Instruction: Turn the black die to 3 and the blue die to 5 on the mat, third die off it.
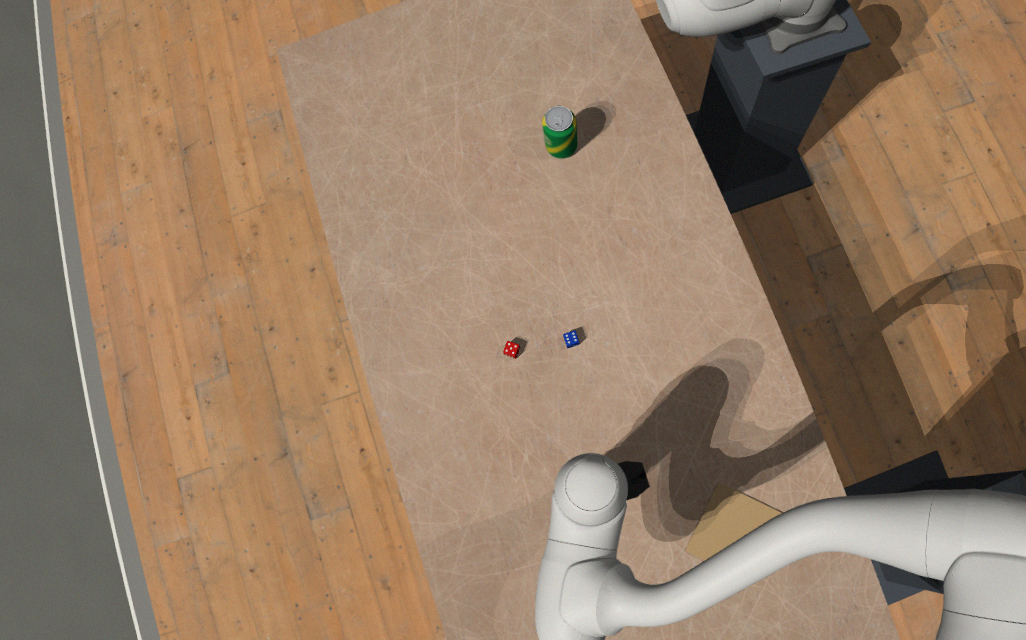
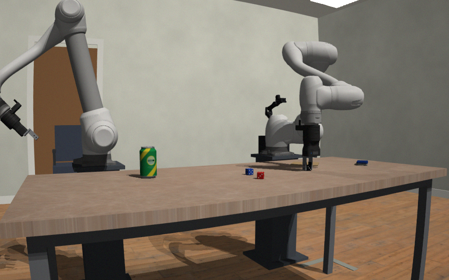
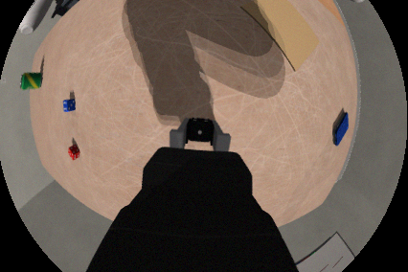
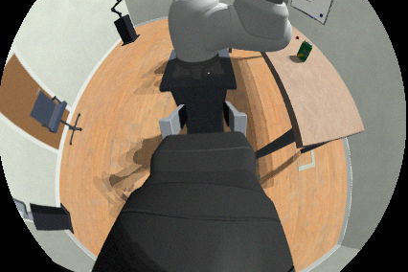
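Observation:
The left gripper (image 2: 307, 168) (image 3: 199, 130) points straight down and is shut on the black die (image 2: 309, 167) (image 3: 199, 135), at table height. The die's upper face shows one pip in the left wrist view. The arm hides it in the top view. The blue die (image 1: 571, 339) (image 2: 249, 171) (image 3: 69, 105) lies flat on the table with 6 on top. The red die (image 1: 511, 349) (image 2: 260, 175) (image 3: 74, 151) lies near it with 5 on top. Both are off the tan mat (image 1: 728, 528) (image 3: 289, 30). The right gripper (image 4: 203, 120) is open and empty, away from the table.
A green and yellow can (image 1: 560, 136) (image 2: 148, 162) (image 3: 31, 80) (image 4: 305, 51) stands on the table (image 1: 437, 198), well away from the dice. A small blue block (image 2: 362, 162) (image 3: 341, 129) lies beyond the mat. The left forearm reaches over part of the mat in the top view.

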You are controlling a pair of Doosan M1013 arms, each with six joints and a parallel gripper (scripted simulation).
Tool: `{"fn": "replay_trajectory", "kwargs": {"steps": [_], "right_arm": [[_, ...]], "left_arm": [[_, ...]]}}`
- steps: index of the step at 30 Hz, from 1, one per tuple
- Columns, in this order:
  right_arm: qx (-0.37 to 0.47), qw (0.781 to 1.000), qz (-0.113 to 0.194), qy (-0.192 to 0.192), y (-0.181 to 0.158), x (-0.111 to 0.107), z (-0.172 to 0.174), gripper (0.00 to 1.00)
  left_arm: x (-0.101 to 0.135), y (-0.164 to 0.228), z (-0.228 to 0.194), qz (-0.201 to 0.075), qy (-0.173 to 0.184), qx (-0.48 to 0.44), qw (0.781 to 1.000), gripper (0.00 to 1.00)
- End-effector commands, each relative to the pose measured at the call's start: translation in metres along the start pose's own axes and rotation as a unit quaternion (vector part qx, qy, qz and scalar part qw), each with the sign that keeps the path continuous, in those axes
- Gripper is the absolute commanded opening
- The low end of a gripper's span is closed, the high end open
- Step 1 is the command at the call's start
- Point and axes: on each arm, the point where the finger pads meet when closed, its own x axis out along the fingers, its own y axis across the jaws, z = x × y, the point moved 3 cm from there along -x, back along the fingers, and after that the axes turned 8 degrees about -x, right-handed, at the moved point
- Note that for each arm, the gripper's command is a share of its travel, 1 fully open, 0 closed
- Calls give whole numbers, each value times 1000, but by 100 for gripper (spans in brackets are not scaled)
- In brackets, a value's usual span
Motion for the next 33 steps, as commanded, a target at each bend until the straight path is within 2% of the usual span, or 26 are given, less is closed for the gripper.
{"fn": "replay_trajectory", "kwargs": {"steps": [1, 25, 29, 33], "right_arm": [[0, 1000, 0, 0, 0, 0, 0, 100], [0, 1000, 0, 0, 0, 0, 0, 100], [0, 1000, 0, 0, 0, 0, 0, 100], [0, 1000, 0, 0, 0, 0, 0, 100]], "left_arm": [[-1, 0, 0, 0, -1, 0, 1000, 49], [-7, 0, 0, 0, -1, 0, 1000, 49], [-27, 0, 0, 0, -1, 0, 1000, 49], [-58, 0, 0, 0, -1, 0, 1000, 49]]}}
